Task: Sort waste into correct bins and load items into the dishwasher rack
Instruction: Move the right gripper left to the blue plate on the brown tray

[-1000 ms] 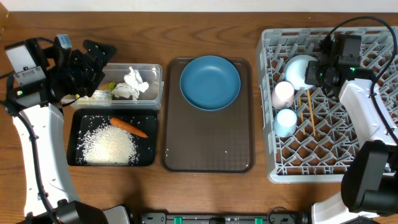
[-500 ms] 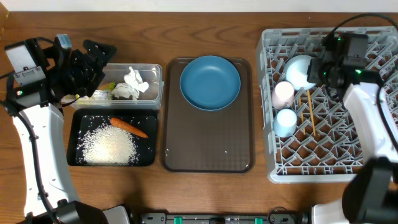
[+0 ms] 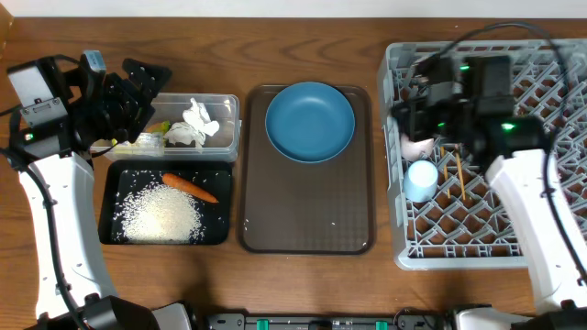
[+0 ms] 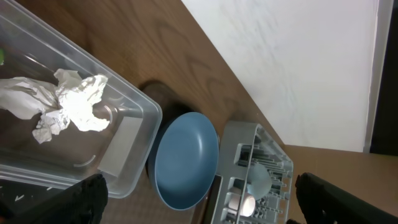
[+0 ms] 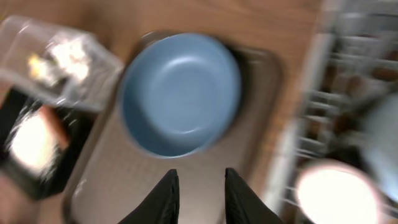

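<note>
Your right gripper (image 5: 200, 198): fingers slightly parted, nothing between them; hangs near left edge of rack (image 3: 477, 234), wrist view blurred, looking down on plate (image 3: 310, 121). Plate sits on brown tray (image 3: 307, 220), at far end. Your left gripper (image 3: 138, 92): spread wide, empty, above left end of clear container (image 3: 229, 137). Tissue (image 3: 194, 122) and wrapper (image 3: 151, 139) lie inside container. Carrot (image 3: 190, 187) and rice (image 3: 163, 215) lie in black tray (image 3: 110, 206). In rack: pink cup (image 3: 417, 147), light blue cup (image 3: 422, 180), chopsticks (image 3: 456, 170); bowl (image 4: 259, 180) hidden under your right arm from overhead.
</note>
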`<state>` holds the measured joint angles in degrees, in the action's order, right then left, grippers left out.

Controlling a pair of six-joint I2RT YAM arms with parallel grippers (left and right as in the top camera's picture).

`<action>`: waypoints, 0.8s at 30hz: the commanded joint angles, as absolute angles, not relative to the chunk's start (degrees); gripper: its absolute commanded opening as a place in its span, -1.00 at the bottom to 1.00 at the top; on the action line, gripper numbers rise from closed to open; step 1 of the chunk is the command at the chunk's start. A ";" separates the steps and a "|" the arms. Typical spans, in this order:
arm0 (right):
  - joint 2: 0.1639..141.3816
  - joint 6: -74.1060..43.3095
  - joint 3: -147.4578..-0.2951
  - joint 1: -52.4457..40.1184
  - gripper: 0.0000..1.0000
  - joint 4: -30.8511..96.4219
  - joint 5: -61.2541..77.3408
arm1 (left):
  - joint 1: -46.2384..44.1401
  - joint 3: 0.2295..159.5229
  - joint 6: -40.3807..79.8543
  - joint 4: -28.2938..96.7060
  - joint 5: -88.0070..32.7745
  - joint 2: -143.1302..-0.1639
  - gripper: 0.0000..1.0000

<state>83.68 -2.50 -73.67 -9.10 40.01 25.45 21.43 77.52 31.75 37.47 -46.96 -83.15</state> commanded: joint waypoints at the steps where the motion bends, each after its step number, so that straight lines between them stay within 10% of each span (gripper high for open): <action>1: 83.81 -2.98 -74.02 -14.68 -0.46 39.62 25.91 | 21.63 77.36 32.01 37.50 -46.85 -83.15 0.96; 11: 87.05 -4.34 -74.02 -29.04 0.08 33.76 21.21 | 21.63 77.36 32.01 37.50 -46.85 -83.15 0.97; 15: 90.15 -7.92 -74.02 -32.95 0.99 31.66 21.21 | 21.63 77.36 32.01 37.50 -46.85 -83.15 0.97; 24: 98.98 -8.14 -74.02 -37.50 0.99 28.45 21.17 | 21.63 77.36 32.01 37.50 -46.85 -83.15 0.96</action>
